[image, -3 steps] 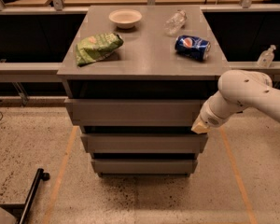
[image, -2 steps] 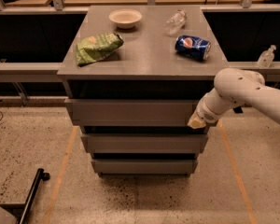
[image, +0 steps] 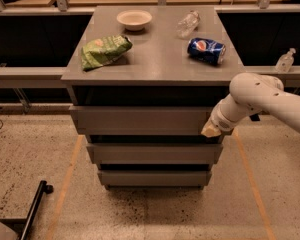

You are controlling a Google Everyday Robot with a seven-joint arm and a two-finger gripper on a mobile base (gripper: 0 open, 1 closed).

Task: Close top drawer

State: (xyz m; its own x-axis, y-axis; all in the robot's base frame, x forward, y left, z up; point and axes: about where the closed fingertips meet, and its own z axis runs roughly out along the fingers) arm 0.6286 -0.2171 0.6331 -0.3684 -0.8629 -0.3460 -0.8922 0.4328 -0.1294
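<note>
The top drawer is the uppermost of three grey fronts on the cabinet. Its flat handleless panel stands out towards me, further than the two fronts below, with a dark gap under the counter top. My gripper sits at the end of the white arm that comes in from the right. It is against the right end of the top drawer's front panel, near its lower corner.
On the counter top lie a green chip bag, a white bowl, a clear plastic bottle and a blue soda can. The middle drawer and bottom drawer sit below. A black bar lies on the floor at left.
The gripper has shifted a little left and up along the right end of the top drawer's front. The drawer looks much the same.
</note>
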